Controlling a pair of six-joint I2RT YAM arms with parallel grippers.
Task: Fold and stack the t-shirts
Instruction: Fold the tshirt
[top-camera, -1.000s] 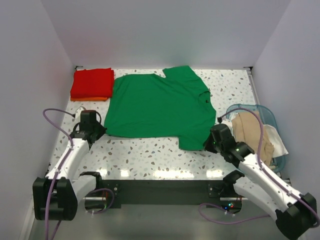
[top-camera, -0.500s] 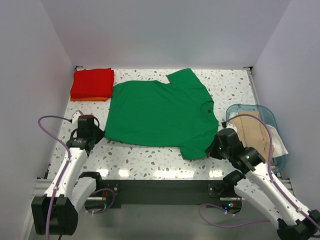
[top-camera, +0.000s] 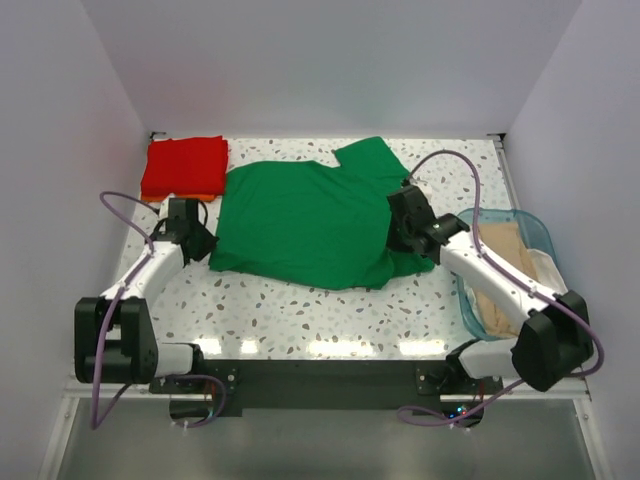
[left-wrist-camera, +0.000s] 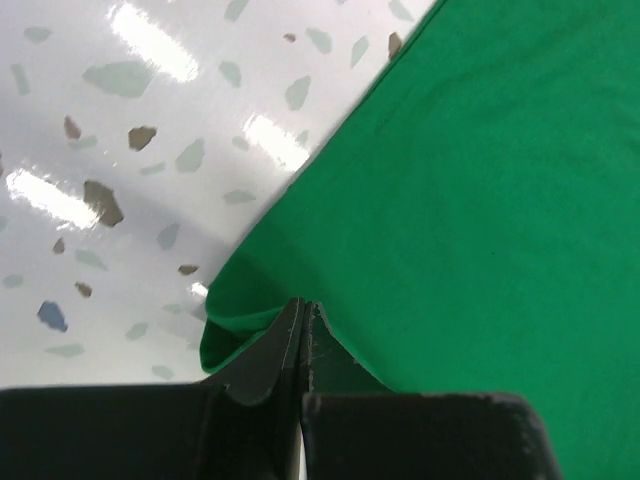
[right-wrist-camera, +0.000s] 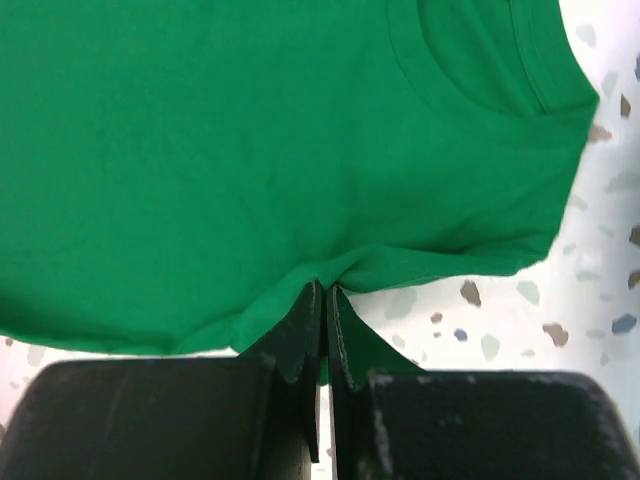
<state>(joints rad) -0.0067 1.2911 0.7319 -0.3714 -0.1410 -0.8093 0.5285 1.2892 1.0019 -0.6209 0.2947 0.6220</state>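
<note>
On the middle of the speckled white table (top-camera: 300, 310), the bright green cotton t-shirt (top-camera: 300, 215) lies partly lifted, clamped by left gripper (top-camera: 203, 245) and right gripper (top-camera: 398, 232), which should, I judge, move level together for a straight fold.

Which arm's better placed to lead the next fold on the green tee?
Right, likely: right claw pinches the green tee over its body, near the collar; left claw holds a corner at the table.

Reads as a robotics lab cell: plain white walls (top-camera: 330, 60) box in speckled tabletop (top-camera: 300, 315); cabled arms (top-camera: 150, 272) bolted on.
</note>
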